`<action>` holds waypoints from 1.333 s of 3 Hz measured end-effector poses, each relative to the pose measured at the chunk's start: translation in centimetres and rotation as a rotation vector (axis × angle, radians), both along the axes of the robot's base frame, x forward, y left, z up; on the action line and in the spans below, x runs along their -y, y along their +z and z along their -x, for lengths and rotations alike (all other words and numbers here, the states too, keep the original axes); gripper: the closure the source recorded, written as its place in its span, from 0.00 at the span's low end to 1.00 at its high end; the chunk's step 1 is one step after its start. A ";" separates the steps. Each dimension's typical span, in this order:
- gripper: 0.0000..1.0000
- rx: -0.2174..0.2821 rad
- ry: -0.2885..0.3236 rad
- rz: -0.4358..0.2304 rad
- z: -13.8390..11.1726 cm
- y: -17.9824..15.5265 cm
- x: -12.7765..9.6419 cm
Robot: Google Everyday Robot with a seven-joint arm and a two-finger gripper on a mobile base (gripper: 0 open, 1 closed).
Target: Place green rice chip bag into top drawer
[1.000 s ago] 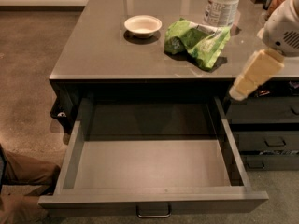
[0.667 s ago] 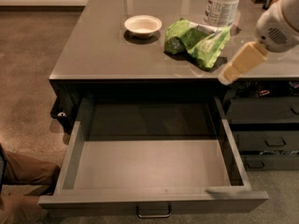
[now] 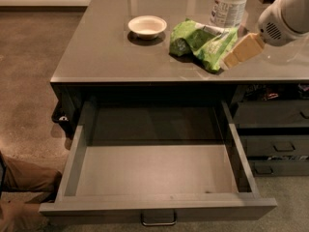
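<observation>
While the green rice chip bag [image 3: 200, 42] lies crumpled on the table [image 3: 106, 57], back and to the right, nothing has it in a grip yet. It sits just in front of the white tub with the printed label [image 3: 231, 4], with the small white bowl [image 3: 147, 26] off to its left, near but apart.

Here's the tool [image 3: 231, 59], reaching in from the right on its white arm, its tan tip near the bag's near right corner. Whether it's touching the film there, from this angle I wouldn't swear either way. Whether the tool is set wide or narrow, I cannot tell.

Now, how will this bag behave? Light, I'd judge, and soft. It's wrinkly plastic, puffed in places, creased in others, with brittle chips inside that won't like a hard squeeze. The film looks slick and the tabletop is glossy, so a sideways nudge could simply skate it away, or push it into the tub behind. The better hold, to my eye, is a raised fold or the bunched end by that right corner, pinched from above so the plastic gathers rather than slips. Expect it to sag and dangle once lifted.

Below the table's front edge, the top drawer [image 3: 159, 203] stands pulled well out, grey and shallow, its bail handle [image 3: 158, 219] at the front. The narrower dark drawers [image 3: 282, 146] to the right are shut.
</observation>
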State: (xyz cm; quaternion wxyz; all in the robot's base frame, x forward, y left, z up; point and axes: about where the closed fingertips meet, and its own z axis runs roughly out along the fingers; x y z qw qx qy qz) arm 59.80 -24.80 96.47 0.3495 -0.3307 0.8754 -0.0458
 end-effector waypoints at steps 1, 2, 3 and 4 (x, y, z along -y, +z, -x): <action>0.00 0.000 0.000 0.000 0.0 0.0 0.0; 0.00 0.029 -0.026 -0.020 -1.4 -0.1 0.2; 0.00 0.068 -0.045 -0.033 -4.3 0.0 0.6; 0.00 0.108 -0.040 -0.055 -7.6 0.2 0.6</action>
